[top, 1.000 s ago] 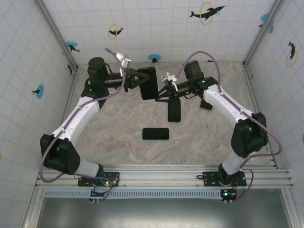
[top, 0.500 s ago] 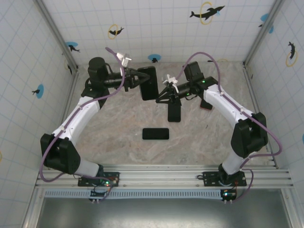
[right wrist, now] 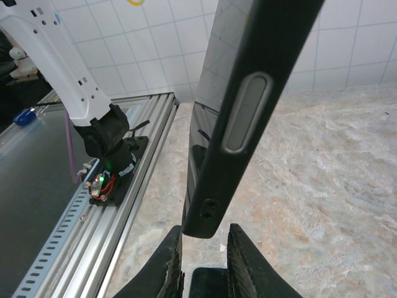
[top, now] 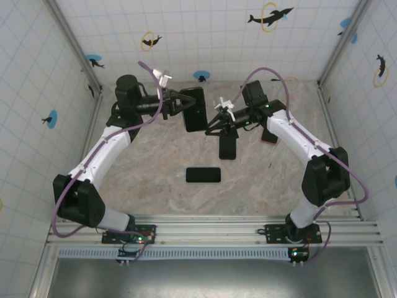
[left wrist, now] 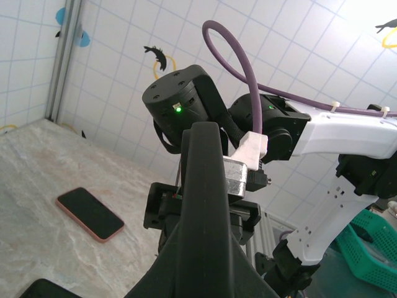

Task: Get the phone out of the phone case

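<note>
The black phone case with the phone in it hangs in the air over the far middle of the table. My left gripper is shut on its left edge. In the left wrist view the case's edge stands upright between the left gripper fingers. My right gripper is at the case's lower right corner. In the right wrist view the case shows a side button. Its lower corner sits just at the tips of the right gripper, whose jaws stand narrowly open.
A black phone lies under the right gripper, and shows between its fingers. Another black phone lies nearer the arms' bases. A coral-edged phone lies at the right. Tiled walls enclose the table.
The right gripper has shifted slightly at the case's lower corner, its jaws narrowing and widening a little. The left gripper and the case have held still.
</note>
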Available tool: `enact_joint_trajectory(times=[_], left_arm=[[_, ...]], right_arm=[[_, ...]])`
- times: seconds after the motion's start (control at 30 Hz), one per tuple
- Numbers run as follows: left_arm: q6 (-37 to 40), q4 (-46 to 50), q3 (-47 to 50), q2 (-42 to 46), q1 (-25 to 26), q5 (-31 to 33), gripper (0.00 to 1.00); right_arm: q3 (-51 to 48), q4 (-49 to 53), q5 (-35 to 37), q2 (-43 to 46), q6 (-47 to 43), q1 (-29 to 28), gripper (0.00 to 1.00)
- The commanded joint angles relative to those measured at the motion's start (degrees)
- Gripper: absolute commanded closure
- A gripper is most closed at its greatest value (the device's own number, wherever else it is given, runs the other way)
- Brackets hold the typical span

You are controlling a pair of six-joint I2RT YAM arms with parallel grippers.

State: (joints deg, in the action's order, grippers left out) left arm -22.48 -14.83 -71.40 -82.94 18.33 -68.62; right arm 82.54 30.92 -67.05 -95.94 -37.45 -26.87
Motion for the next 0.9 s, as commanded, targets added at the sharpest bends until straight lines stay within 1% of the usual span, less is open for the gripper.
enact_joint_trajectory(times=[0.0,0.2,0.33,0.47,0.87], left_arm=[[1.32,-2.41,-1.4,-0.29,0.01,-1.68,1.0],[2.51,-1.22,-1.55,-0.27,-0.23,-1.28,1.0],[2.05,-1.27,-1.9,-0.42,-0.14,-1.4,1.0],[1.94,-1.26,-1.99,-0.46,-0.17,-1.42,1.0],[1.39,-1.67,-2.01,-0.47,-0.09,-1.47,1.0]], right_arm=[[-0.2,-2.83,-2.46,2.55,1.88,0.57,0.75],[-1.07,-6.39,-3.53,2.95,5.45,1.22,0.75],[-0.91,-5.17,-2.91,2.56,4.05,0.94,0.79],[-0.79,-3.44,-2.04,2.19,2.59,0.92,0.79],[0.22,0.28,-2.56,0.7,-0.32,0.86,0.78]])
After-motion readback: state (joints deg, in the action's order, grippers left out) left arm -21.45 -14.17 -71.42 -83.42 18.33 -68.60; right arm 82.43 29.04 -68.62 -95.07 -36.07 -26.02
